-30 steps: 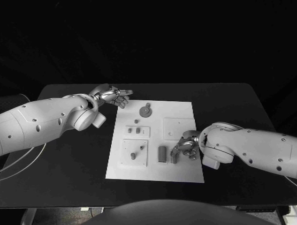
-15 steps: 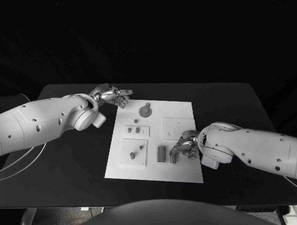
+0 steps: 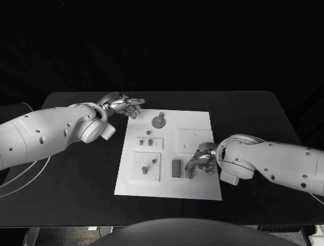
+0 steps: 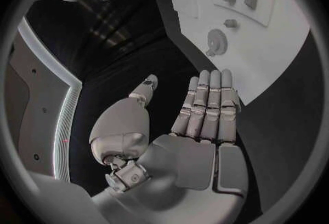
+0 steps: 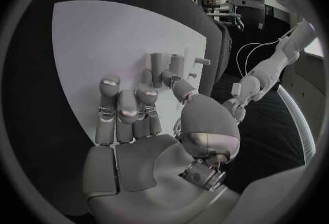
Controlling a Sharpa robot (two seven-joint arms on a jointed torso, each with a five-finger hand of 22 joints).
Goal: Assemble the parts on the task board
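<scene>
The right hand [image 3: 201, 160] sits low over the task board [image 3: 195, 120], at about 4 o'clock from the board's middle. From the head camera most of it shows clear of its own white arm, but I honestly can't tell from there if anything is pinched. The right wrist view helps a bit: the fingers [image 5: 122, 108] are curled partway over the white plate and the thumb reaches toward a small upright grey part [image 5: 157, 62] with another one right beside it. The thumb tip looks like it's touching or nearly touching that piece, but I can't tell if it's really gripped. In the head view a tall grey part [image 3: 177, 167] stands just beside the hand, at its 9 o'clock.

The left hand [image 3: 123, 106] is off the board's far-left corner, hovering above the black surface [image 3: 73, 169], fingers straight, side by side and flat, nothing in it. The left wrist view shows the open palm clearly. Nearest thing to it is the round disc part [image 3: 158, 121], at roughly 4 o'clock from the hand, lying on the board and well clear of the fingers.

Further out, at the board's 8 o'clock, there's a raised square plate [image 3: 146, 166] with small pegs that are too tiny to make out.
</scene>
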